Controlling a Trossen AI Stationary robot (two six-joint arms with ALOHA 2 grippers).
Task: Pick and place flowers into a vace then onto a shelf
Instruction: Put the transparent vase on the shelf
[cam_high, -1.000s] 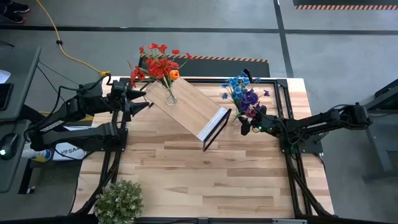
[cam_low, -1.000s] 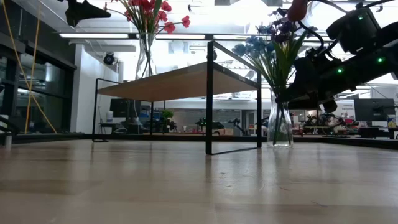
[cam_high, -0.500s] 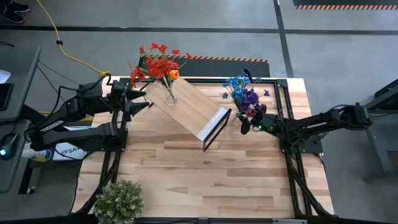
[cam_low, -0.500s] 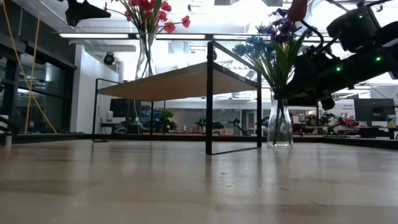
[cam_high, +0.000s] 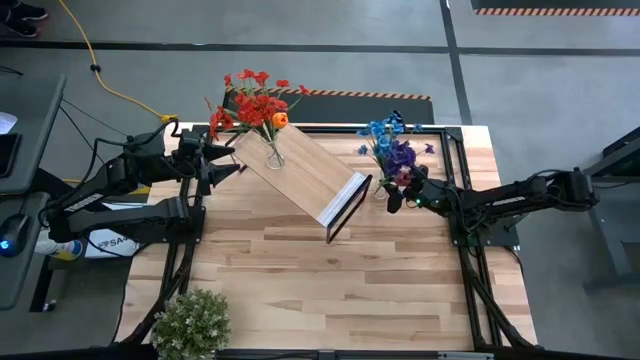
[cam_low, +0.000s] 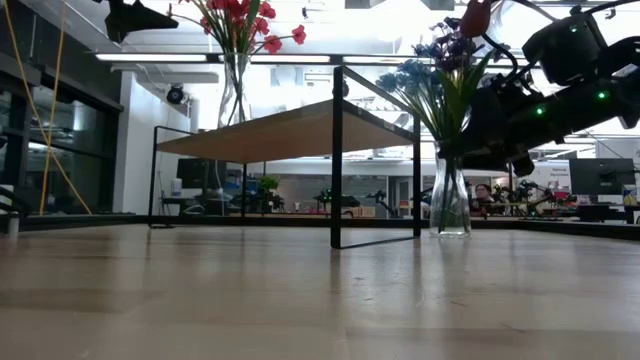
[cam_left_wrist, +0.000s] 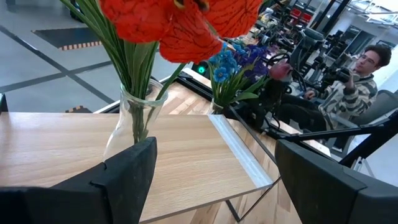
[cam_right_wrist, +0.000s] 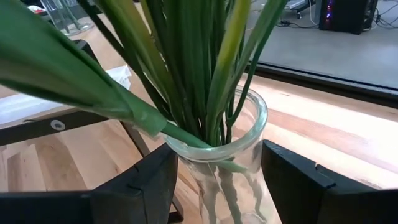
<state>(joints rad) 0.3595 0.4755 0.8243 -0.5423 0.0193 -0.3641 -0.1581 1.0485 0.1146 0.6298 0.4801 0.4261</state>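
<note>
Glass shows between the right claw's two dark fingers: a clear vase full of green stems. The fingers stand wide, one on each side of the vase neck, apart from it, likely so they can close and lift it. Blue and purple flowers rise above this claw. The shelf is just beside it. The left claw waits wide open, with the red flowers in their vase on the shelf just ahead.
</note>
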